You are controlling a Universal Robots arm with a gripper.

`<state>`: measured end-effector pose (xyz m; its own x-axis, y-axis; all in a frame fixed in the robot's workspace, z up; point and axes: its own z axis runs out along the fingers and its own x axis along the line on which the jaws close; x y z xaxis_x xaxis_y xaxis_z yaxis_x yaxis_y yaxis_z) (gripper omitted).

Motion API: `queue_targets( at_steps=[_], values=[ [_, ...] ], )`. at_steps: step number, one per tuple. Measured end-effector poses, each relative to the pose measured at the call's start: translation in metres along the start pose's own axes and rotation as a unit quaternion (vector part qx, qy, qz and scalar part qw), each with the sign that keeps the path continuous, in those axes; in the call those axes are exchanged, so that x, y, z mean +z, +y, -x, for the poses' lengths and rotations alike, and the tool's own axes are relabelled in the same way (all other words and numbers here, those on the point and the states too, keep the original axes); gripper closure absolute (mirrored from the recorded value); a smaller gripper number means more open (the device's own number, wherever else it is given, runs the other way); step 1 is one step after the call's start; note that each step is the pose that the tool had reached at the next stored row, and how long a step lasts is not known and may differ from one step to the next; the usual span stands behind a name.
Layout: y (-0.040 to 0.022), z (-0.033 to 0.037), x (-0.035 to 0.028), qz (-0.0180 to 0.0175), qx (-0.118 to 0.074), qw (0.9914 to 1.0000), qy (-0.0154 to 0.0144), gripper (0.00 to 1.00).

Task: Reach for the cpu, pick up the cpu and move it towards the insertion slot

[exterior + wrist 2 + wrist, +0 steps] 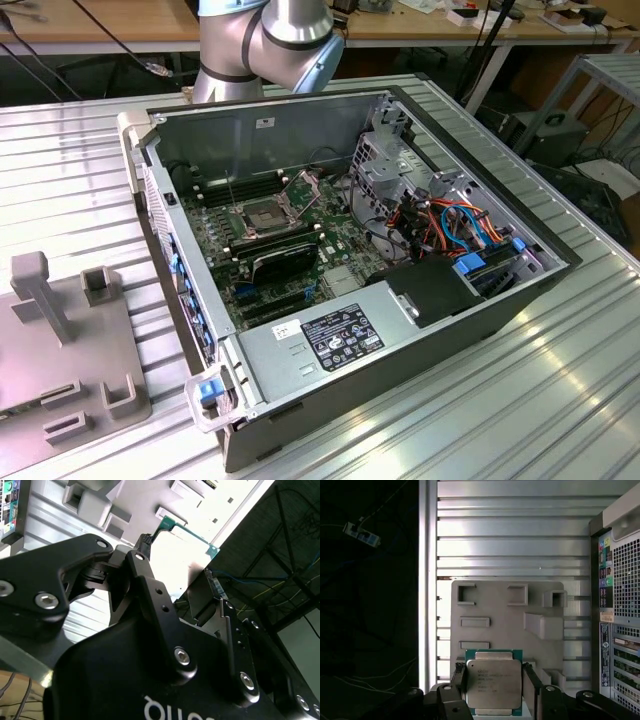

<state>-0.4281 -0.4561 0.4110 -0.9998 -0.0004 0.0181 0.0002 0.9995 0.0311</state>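
Gripper (pixel 494 674) pinches cpu (pixel 494 687) by two opposite edges, where we judge this light, stiff, fragile plate is safest held.

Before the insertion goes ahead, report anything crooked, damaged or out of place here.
Nothing stands out. The cpu sits square in the gripper, edges parallel to the fingers, over the grey fixture plate. The insertion slot stands open, nothing in it.
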Motion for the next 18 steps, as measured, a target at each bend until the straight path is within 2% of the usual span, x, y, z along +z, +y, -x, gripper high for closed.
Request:
queue_targets(
  at_steps=[18],
  values=[
    [0.0, 0.0153, -0.0003, 0.0, 0.0, 1.0, 0.0, 0.45]
  ],
)
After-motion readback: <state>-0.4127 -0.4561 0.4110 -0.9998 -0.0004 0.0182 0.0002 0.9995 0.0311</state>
